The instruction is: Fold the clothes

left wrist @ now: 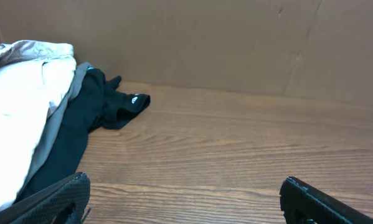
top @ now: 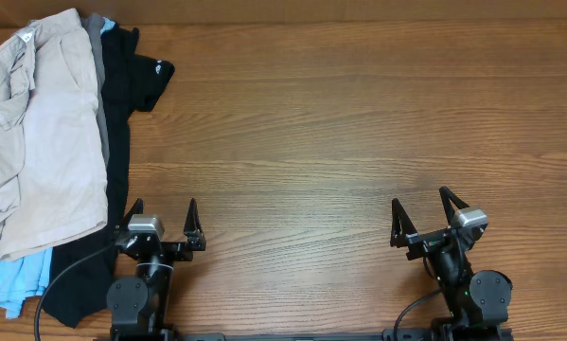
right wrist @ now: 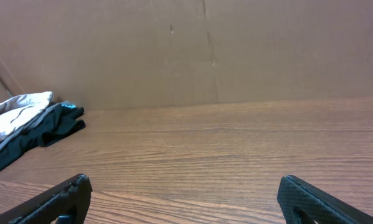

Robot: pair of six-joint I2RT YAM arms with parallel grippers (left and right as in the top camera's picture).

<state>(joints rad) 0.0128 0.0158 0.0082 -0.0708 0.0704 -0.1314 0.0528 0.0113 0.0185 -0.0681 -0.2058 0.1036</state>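
The clothes (top: 51, 152) lie heaped at the left edge of the table (top: 340, 123), with the shorts (top: 46, 133) on top of grey (top: 98, 85), black (top: 122, 76) and blue (top: 18, 279) garments. The left gripper (top: 164, 204) stands just right of the heap's near end and the right gripper (top: 419, 197) well apart from it, both spread wide over wood. Right of the heap, open tabletop runs to the far and right edges.
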